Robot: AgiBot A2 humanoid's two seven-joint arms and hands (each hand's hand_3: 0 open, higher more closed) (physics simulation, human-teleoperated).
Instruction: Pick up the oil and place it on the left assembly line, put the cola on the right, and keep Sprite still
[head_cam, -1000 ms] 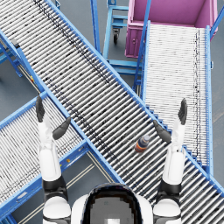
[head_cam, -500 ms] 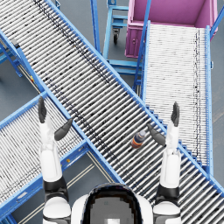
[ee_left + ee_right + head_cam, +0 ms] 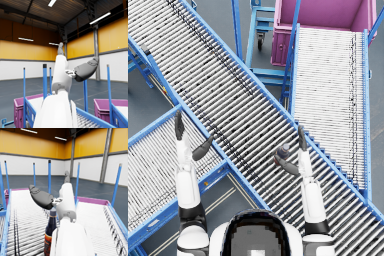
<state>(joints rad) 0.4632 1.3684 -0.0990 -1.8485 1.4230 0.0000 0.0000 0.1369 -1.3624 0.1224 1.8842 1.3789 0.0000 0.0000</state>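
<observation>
One dark blue, orange-labelled bottle [image 3: 283,150] stands on the grey roller conveyor [image 3: 228,100], at 10 o'clock of the right hand [image 3: 298,155]; left hand [image 3: 185,140] well apart at 9 o'clock. Left wrist: fingers spread, empty. Right wrist: fingers spread, empty, bottle just beside the thumb.

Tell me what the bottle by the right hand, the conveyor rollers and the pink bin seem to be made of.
Bottle: dark and glossy, with a printed label; plastic or glass, cannot tell which. Rollers: likely bare metal, grey with a dull sheen. Pink bin: probably moulded plastic, one uniform matte colour.
</observation>
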